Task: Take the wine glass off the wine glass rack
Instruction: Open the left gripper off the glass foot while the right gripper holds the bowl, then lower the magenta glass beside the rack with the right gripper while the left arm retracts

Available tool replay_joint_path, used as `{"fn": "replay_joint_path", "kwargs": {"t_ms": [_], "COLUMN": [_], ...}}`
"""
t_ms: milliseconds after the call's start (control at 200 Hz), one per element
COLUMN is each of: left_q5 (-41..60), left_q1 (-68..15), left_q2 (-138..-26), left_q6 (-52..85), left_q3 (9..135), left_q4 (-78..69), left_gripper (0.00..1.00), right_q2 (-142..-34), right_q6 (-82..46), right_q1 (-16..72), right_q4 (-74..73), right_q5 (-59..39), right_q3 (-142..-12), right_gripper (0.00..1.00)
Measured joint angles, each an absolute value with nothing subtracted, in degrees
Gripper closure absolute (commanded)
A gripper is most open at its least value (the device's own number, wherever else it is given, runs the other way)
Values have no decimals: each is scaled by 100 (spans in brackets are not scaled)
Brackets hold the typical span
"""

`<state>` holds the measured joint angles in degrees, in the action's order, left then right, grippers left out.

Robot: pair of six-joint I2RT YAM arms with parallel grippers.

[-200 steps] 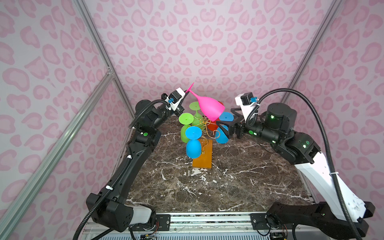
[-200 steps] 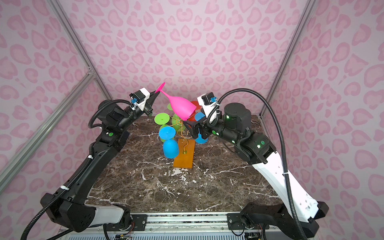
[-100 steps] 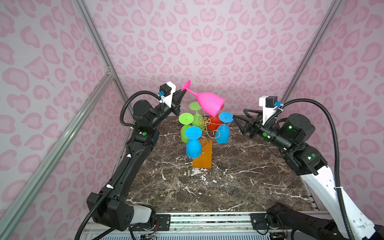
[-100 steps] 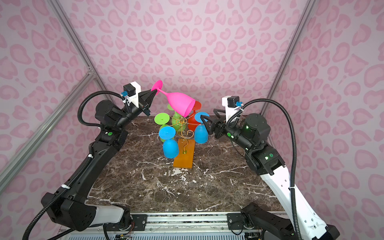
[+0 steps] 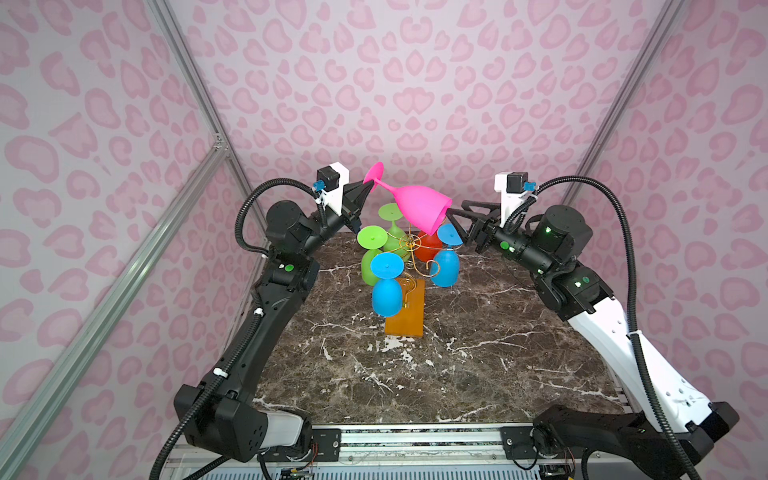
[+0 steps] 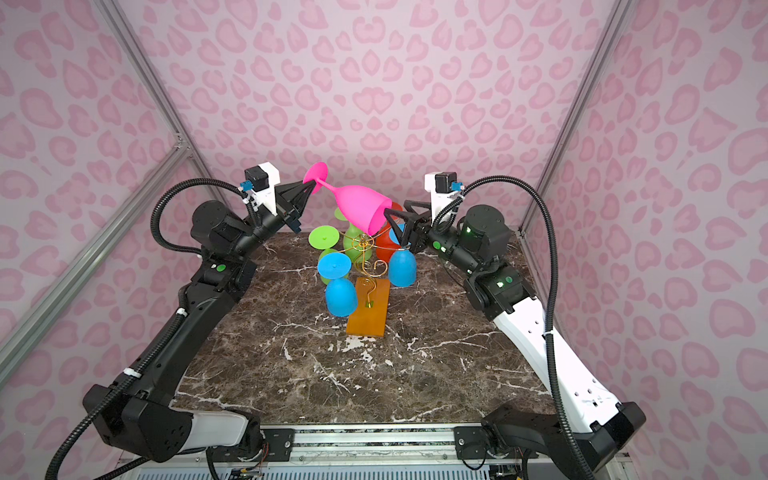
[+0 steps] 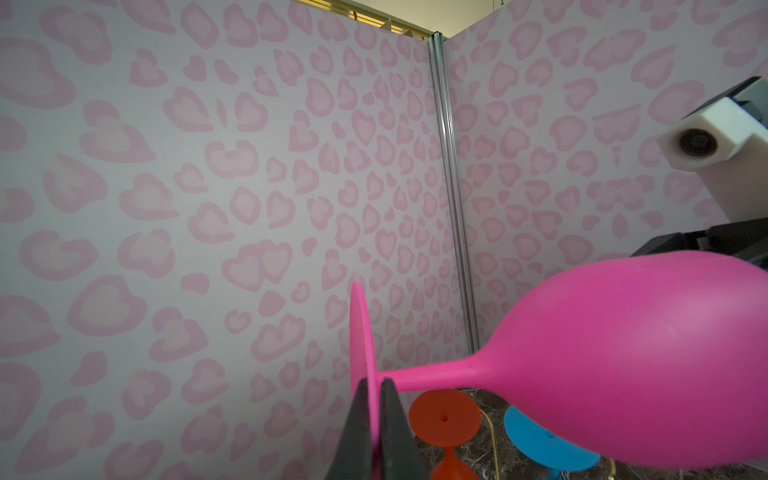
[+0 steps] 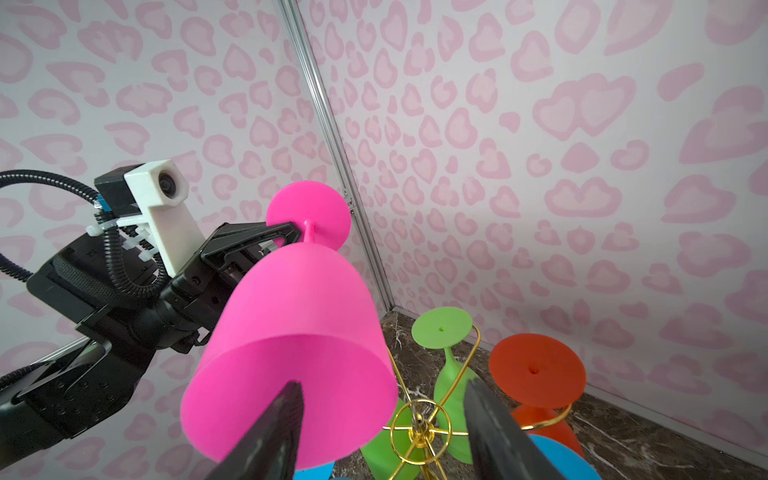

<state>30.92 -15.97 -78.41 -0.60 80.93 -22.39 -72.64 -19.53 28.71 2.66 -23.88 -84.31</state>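
The left fingers (image 7: pixel 356 440) are clamped tight on the thin foot of the pink wine glass (image 5: pixel 419 205), one on each face of the disc, just beside the stem. The right fingers (image 8: pixel 274 436) stand partly apart at the bowl's mouth and grip nothing that I can see. One lies across the rim and the other is clear of it.

The marble desk (image 5: pixel 498 374) carries the wine glass rack (image 5: pixel 405 316), set near the middle where both arms can reach it. On its gold scroll arms the green glasses (image 5: pixel 370 266), the blue glasses (image 5: pixel 386 297) and a red glass (image 5: pixel 428 249) hang bowl-down by their feet.

The pink glass is in the air over the rack's top, tipped nearly level, with its foot toward the left arm and its mouth toward the right. This is likely a handover pose, since a pinch on the foot alone leaves the bowl unsupported.

The bowl itself hides whether the right finger touches the rim, or whether the bowl brushes the wire. The red glass is mostly covered in both top views, and the left wrist view cuts the bowl off.
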Motion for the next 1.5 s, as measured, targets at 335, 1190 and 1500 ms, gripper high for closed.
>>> {"fn": "replay_joint_path", "kwargs": {"t_ms": [335,1190,1500], "left_q5": [3170,2956,2053], "left_q1": [-1597,-1599,-1562], "left_q2": [-7839,-7677,-7417], "left_q6": [174,311,399], "left_q3": [8093,8036,7837], "left_q4": [-2283,-2318,-2224], "left_gripper": [97,65,17], "right_q2": [-7745,-8075,-7684], "right_q6": [-2141,-2137,-1920], "right_q1": [2897,3175,2620], "right_q4": [-16,336,1041], "right_q5": [-2512,-2633,-2174], "right_q3": [-8796,-9424,-9784], "right_gripper": [57,100,100]}}
